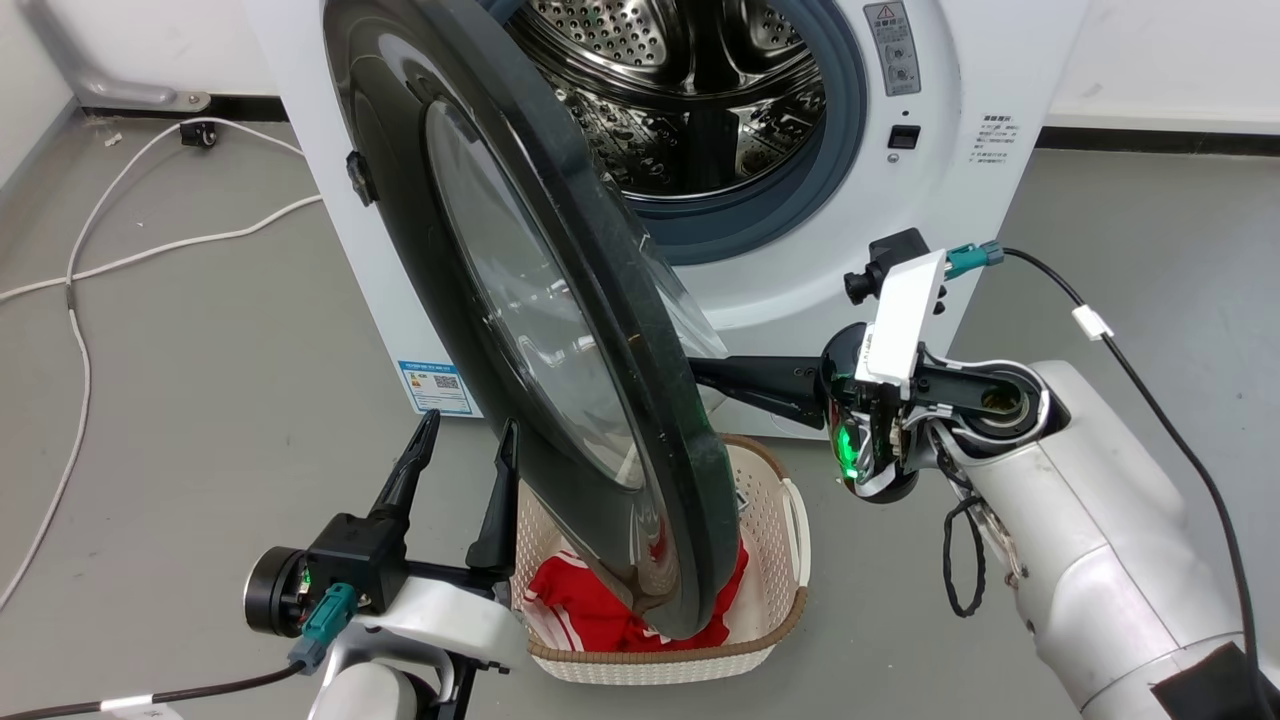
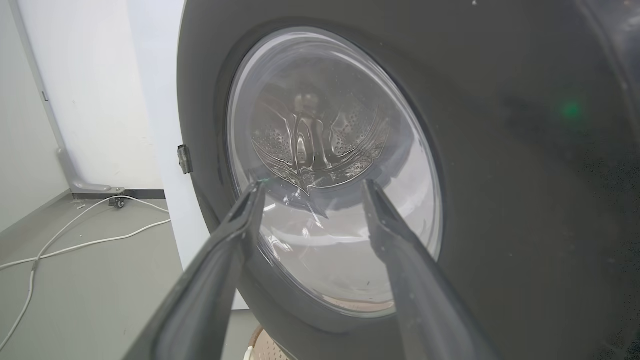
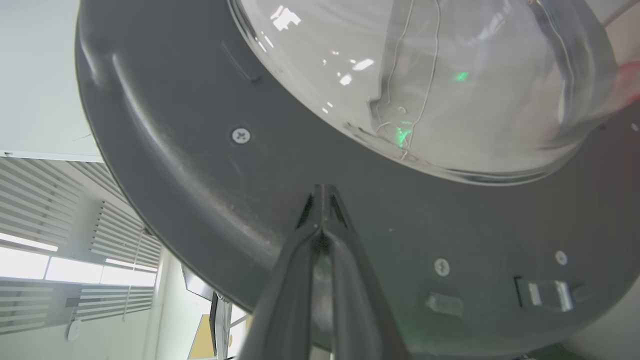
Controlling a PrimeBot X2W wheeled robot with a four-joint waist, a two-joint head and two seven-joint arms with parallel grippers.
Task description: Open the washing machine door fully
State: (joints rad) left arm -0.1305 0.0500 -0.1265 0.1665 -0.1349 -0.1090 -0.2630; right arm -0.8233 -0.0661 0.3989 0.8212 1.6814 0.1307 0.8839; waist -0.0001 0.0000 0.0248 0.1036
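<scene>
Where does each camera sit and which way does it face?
Head view: on the head, looking down at the washing machine, its part-open door and a basket; open left hand and right forearm show.
Left wrist view: on the left arm, facing the door's outer face; its spread fingers show.
Right wrist view: on the right arm, facing the door's inner face; shut right hand at it.
Shared: both wrist views see the door's glass, opposite sides.

On the washing machine (image 1: 960,200), upper right in my head view, a grey sticker (image 1: 892,47) shows a warning triangle; the small print (image 1: 994,140) below is too fine for me. At centre left, the blue label (image 1: 436,386) carries a QR code.
</scene>
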